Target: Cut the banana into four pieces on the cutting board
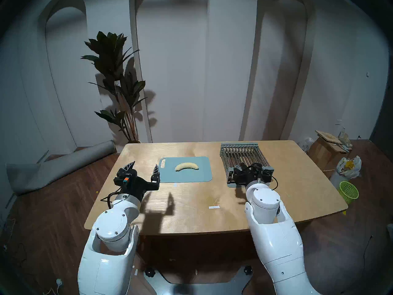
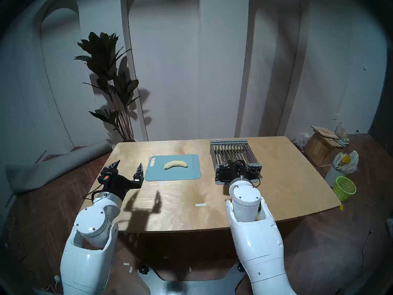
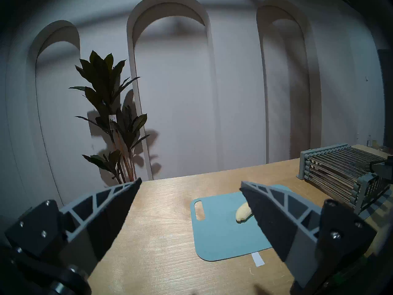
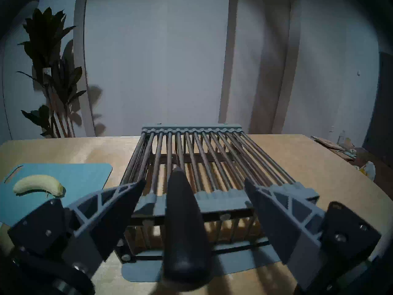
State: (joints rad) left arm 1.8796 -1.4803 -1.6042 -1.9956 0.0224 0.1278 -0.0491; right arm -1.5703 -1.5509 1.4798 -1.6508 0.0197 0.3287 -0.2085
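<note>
Right wrist view: a dark handle [image 4: 185,230] juts off the grey rack [image 4: 204,160] straight between the right gripper [image 4: 194,183]'s wide-open fingers, nothing held. Left gripper [image 1: 144,166] hangs open and empty beside the cutting board [image 1: 191,177]'s slotted end. Whole banana [image 1: 186,166] lies mid-board. Bare table [image 1: 191,211] in front.

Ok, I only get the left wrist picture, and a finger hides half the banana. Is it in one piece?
Observer: Yes, the peeled pale yellow banana lies whole on the light blue-grey cutting board.
Operator: What's the other arm doing?
Observer: Its jaws stand open at the near end of the grey slatted rack.
Operator: Grabbing something?
Observer: Not yet; a black tapered handle lies between them, untouched.
</note>
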